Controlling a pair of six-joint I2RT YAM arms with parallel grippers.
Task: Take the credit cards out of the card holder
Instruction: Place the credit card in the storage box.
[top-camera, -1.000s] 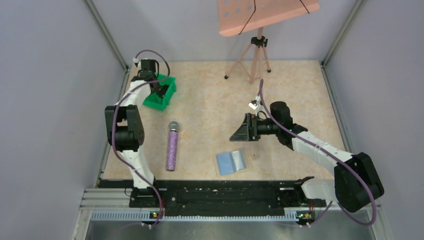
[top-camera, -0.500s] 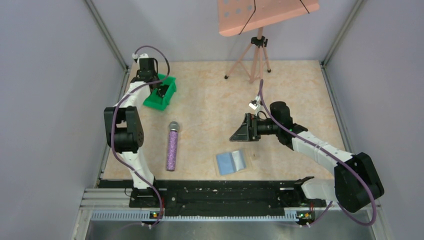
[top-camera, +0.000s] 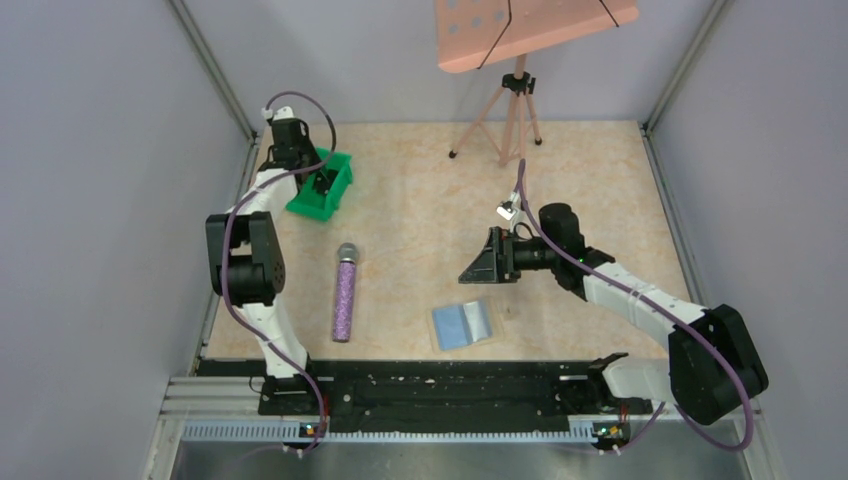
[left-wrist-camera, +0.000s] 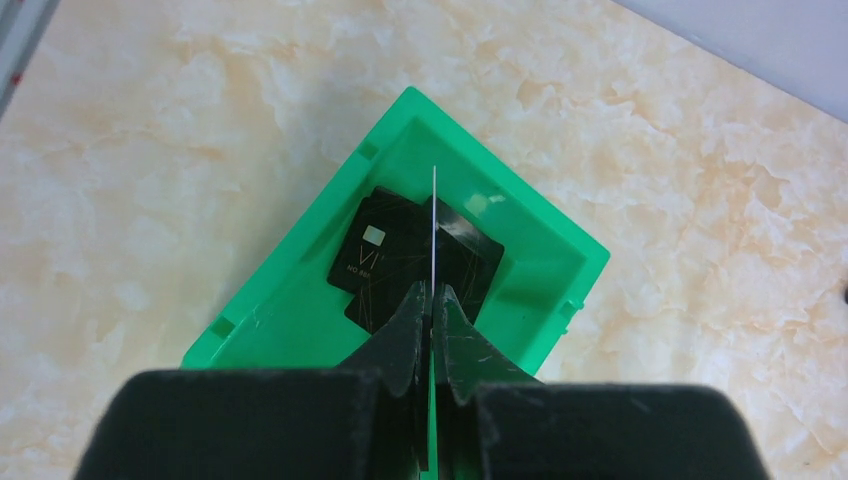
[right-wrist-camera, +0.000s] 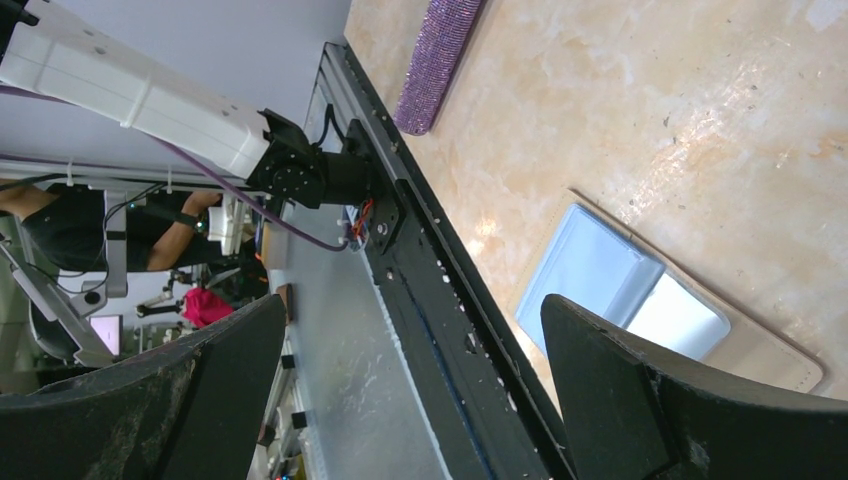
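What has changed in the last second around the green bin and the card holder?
The left arm swung its wrist slightly leftward above the green bin. The left tool still pinches a thin card edge-on over the bin, and nothing was released. The right tool, which is open, the card holder and the purple microphone stayed put.

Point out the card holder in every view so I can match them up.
Top external: the card holder lies low centre, right of the purple microphone.
Left wrist: not in view.
Right wrist: the card holder lies open at lower right.
Shared landmark: the purple microphone, at top centre in the right wrist view; absent from the left wrist view.
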